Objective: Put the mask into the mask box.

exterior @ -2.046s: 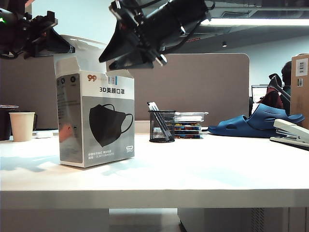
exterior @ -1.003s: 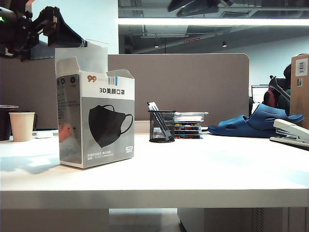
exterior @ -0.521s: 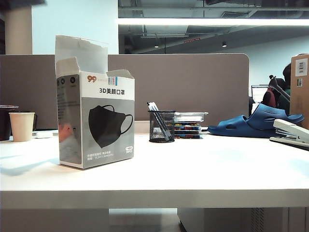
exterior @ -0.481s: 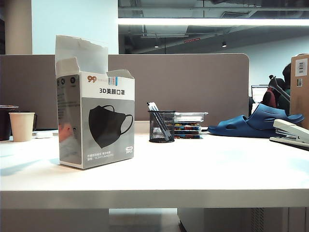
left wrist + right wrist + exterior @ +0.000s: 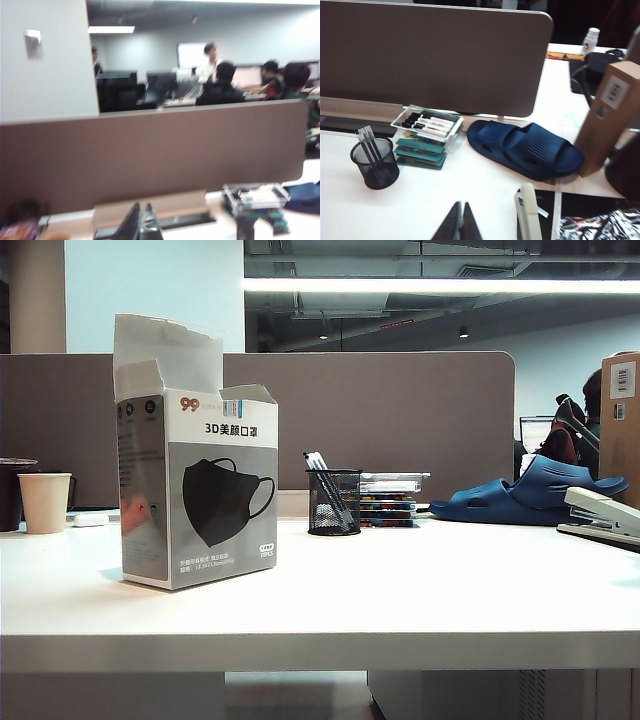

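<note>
Your mask box (image 5: 198,495) stands flaps-up on the bench (image 5: 400,590); left claw (image 5: 141,220) and right claw (image 5: 461,220) (both raised) are closed, empty.

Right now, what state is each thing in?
mask box: upright, top flaps open
left end effector: shut, empty
right end effector: shut, empty
pen holder: upright, pens inside
paper cup: upright
slipper: lying on table
stapler: closed
</note>
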You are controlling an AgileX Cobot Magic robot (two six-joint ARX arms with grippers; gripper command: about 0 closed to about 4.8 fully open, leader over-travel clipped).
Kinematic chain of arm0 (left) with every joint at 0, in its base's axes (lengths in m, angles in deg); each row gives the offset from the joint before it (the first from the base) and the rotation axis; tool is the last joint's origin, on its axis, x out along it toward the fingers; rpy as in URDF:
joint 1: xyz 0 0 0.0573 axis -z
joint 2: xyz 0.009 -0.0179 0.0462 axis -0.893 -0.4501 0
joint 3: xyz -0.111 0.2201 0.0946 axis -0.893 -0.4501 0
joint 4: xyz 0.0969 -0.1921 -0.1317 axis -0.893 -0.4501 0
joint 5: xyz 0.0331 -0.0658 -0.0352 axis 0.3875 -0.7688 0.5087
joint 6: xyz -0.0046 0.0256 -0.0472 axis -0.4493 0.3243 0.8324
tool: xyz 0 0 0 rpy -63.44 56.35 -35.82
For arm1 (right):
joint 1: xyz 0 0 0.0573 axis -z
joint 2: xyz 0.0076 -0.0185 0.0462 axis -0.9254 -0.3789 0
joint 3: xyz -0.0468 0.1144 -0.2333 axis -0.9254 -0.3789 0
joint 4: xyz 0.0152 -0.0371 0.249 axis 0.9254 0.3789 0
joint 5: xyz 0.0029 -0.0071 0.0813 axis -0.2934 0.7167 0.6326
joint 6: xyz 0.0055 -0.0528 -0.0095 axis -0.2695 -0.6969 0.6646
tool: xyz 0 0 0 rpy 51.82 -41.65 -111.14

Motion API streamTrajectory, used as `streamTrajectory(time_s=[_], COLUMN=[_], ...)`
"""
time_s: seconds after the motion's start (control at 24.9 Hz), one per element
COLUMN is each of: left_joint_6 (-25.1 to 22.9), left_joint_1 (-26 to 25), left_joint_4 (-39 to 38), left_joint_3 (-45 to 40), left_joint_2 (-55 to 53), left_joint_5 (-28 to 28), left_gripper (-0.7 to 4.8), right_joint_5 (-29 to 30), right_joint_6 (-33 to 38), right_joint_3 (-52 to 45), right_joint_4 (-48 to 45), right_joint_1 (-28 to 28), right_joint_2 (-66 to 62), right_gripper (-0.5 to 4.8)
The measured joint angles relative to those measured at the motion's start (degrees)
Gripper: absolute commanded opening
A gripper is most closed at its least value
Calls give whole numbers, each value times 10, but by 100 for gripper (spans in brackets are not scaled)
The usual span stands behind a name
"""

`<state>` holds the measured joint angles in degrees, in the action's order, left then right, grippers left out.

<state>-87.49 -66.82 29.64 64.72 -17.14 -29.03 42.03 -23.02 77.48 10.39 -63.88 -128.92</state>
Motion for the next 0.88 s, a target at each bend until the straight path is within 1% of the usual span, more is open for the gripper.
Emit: streamTrajectory(time_s=[0.08, 0.12, 0.16, 0.2, 0.28, 0.4, 0.52, 0.6, 0.76, 0.88], left_joint_6=[-8, -13, -29, -35, -38, -37, -33, -20, -18, -10], left_joint_1=[0, -1, 0, 0, 0, 0, 0, 2, 3, 3], left_joint_4=[-76, -95, -124, -134, -172, -223, -244, -258, -297, -300], left_joint_3=[0, 0, -2, -2, -2, -8, -40, -64, -112, -140], left_joint_2=[34, 44, 65, 76, 111, 157, 210, 255, 346, 385], left_joint_5=[53, 62, 64, 63, 64, 64, 57, 53, 53, 53], left_gripper=[-6, -6, -6, -6, -6, -6, -6, -6, -6, -6], right_joint_5=[-1, -5, -7, -7, -9, -9, -9, -9, -1, 7], right_joint_6=[0, 0, 0, 1, 8, 30, 40, 46, 48, 50], right_joint_3=[-30, -48, -87, -106, -183, -266, -320, -358, -425, -475], right_joint_4=[2, 2, 2, 2, -4, -8, -16, -15, -18, -13], right_joint_1=[13, 12, 12, 12, 12, 12, 11, 11, 11, 11], right_joint_2=[46, 63, 96, 111, 172, 248, 310, 361, 464, 519], right_gripper=[-9, -9, -9, -9, -9, -9, -9, -9, -9, -9])
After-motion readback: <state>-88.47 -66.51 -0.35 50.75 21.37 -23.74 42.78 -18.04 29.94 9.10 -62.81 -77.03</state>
